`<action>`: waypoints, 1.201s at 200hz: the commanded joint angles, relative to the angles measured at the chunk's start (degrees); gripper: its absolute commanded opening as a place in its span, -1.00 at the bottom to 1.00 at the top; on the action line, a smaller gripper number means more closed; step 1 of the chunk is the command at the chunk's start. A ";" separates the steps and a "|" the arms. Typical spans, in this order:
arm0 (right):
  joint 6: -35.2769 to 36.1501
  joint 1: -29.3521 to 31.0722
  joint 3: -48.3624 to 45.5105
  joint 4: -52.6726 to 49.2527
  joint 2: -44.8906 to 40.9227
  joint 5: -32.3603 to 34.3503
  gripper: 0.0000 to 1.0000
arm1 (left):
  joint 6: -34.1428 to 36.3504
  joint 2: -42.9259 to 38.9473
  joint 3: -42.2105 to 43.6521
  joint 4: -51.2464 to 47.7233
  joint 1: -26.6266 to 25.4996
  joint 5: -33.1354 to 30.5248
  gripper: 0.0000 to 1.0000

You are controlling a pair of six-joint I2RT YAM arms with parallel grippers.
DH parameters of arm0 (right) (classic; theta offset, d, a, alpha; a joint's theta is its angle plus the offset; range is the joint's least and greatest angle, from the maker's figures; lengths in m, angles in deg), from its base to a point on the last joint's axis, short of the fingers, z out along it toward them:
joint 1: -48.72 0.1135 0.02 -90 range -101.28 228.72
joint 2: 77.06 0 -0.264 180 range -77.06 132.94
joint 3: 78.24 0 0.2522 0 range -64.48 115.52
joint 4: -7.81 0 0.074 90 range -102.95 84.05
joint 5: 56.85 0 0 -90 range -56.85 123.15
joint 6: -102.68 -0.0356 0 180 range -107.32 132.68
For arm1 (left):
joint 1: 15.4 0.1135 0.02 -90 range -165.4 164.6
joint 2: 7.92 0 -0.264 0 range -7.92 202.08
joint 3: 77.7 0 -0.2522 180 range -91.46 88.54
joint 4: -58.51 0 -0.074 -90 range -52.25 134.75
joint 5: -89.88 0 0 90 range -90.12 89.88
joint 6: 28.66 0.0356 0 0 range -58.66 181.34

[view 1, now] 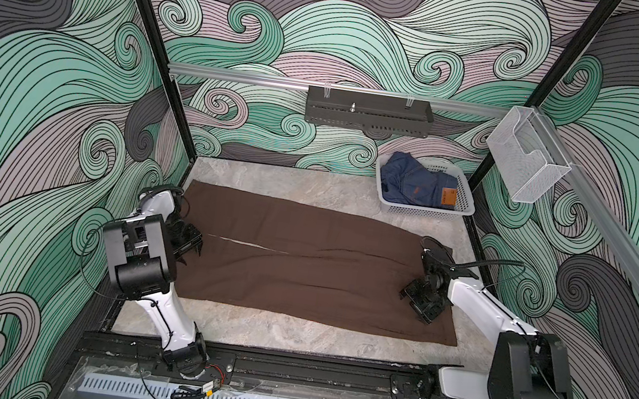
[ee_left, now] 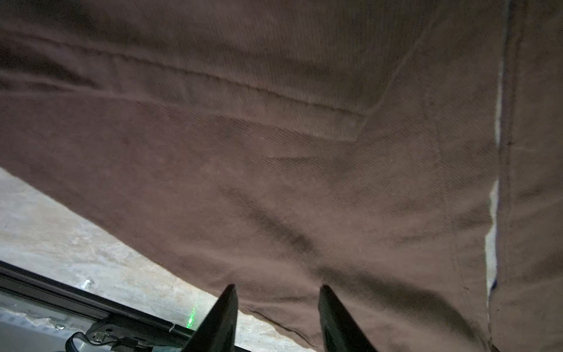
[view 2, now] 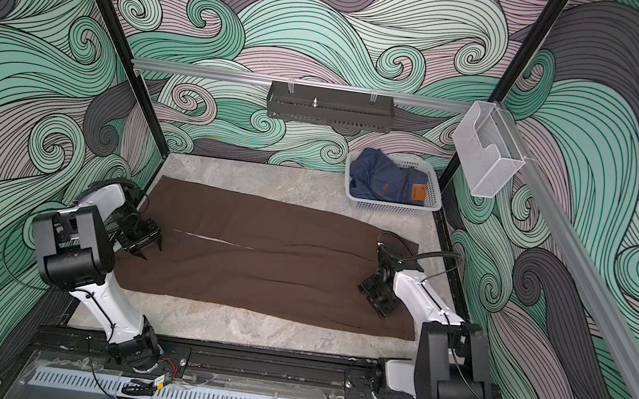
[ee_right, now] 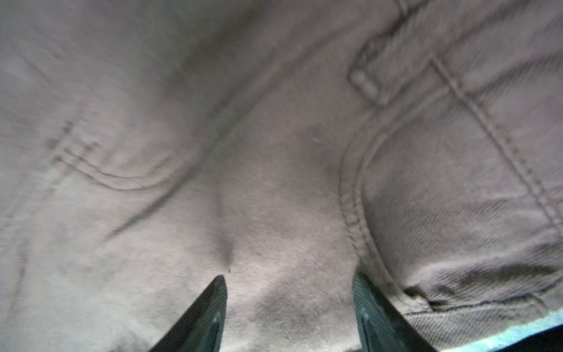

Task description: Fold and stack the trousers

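1. Sitting at the far-right corner of the table (view 1: pixel 291 339), the white basket (view 1: pixel 425 212) holds crumpled blue jeans (view 1: pixel 412 181) w/ a tan label patch facing up. The jeans fill most of it, and one fold rises above the far-left rim.
2. A dark slotted tray (view 1: pixel 365 122) hangs on the back rail, w/ a small silvery pin upright in it (too small to tell more). A white mesh holder (view 1: pixel 523 168) hangs on the right rail.
3. The trousers (view 1: pixel 300 265) lie flat, spread lengthwise across the table w/ leg ends at left and waist at right. They are near the basket but apart from it. A thin pale sliver shows btwn the legs toward the left.
4. The left gripper (view 1: pixel 191 256) is over the leg ends, jaws partway apart w/ nothing btwn them. Its wrist view shows brown cloth below and the table edge beyond.
5. The right gripper (ee_right: pixel 289 275) points down at the waist area, beside a pocket seam. Its jaws are wide apart and no cloth is pinched. Can't tell if the tips touch.
6. In the way: the left arm's elbow hides the near-left corner of the trousers in both top views, and the right arm crosses over the waist end.
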 commanded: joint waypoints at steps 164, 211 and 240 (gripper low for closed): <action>-1.66 1.23 2.48 -1.58 1.74 1.46 0.31 | 1.07 10.47 -18.67 -3.57 1.36 -9.34 0.25; -1.45 1.49 3.39 -1.55 3.24 0.80 0.30 | -1.66 13.21 -17.93 -2.09 -3.20 -10.55 0.36; -0.82 1.73 4.70 -2.75 2.96 0.90 0.30 | -3.47 16.19 -18.77 -1.62 -3.97 -14.49 0.33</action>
